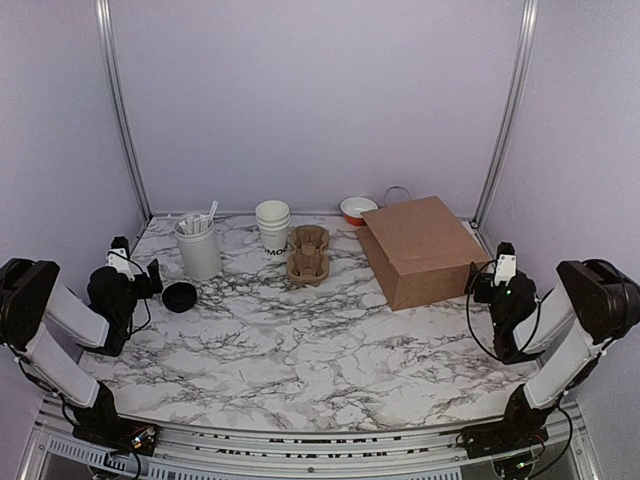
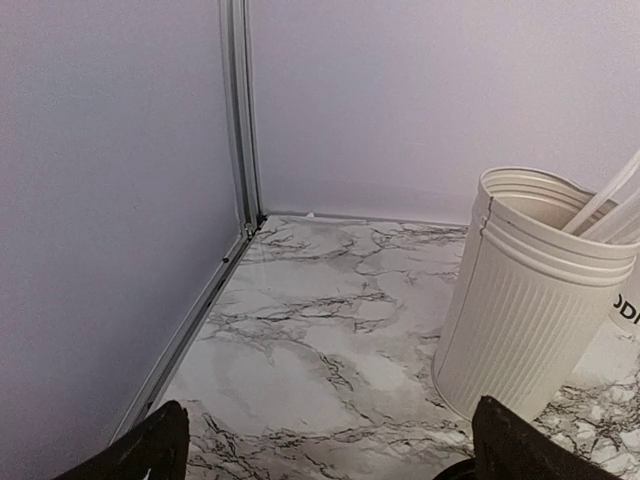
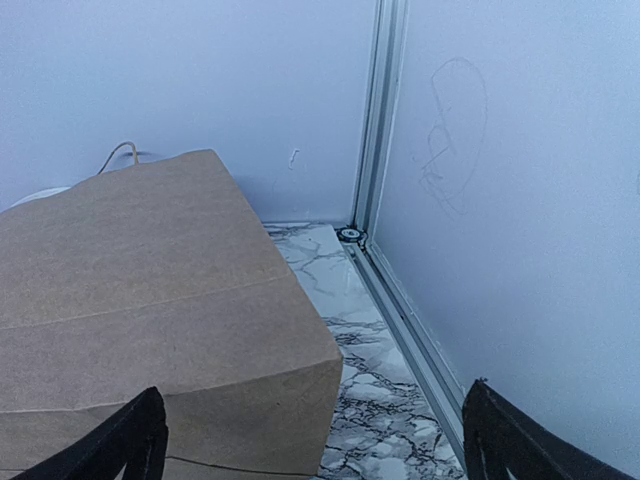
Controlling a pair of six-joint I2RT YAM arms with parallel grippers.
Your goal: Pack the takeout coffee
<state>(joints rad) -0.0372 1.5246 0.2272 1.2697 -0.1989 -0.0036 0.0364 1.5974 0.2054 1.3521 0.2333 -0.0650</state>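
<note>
I see a table top [image 1: 330, 340] with a smooth, faintly glossy marble pattern. The brown bag [image 1: 425, 250] looks like matt kraft paper, the cup tray [image 1: 308, 254] rough moulded pulp, the white cup [image 1: 272, 225] smooth paper. The ribbed canister [image 2: 530, 310] looks matt plastic; the corner rail [image 3: 385, 110] is metal.

The marbled tabletop [image 1: 300, 340] carries a ribbed white canister [image 1: 199, 250] at back left, a black lid [image 1: 180, 296] just before it; a white paper cup [image 1: 272, 228] stands beside a brown cup tray [image 1: 308, 254]; a bowl [image 1: 357, 209] sits near a paper bag [image 1: 425, 250] lying on the right.
</note>
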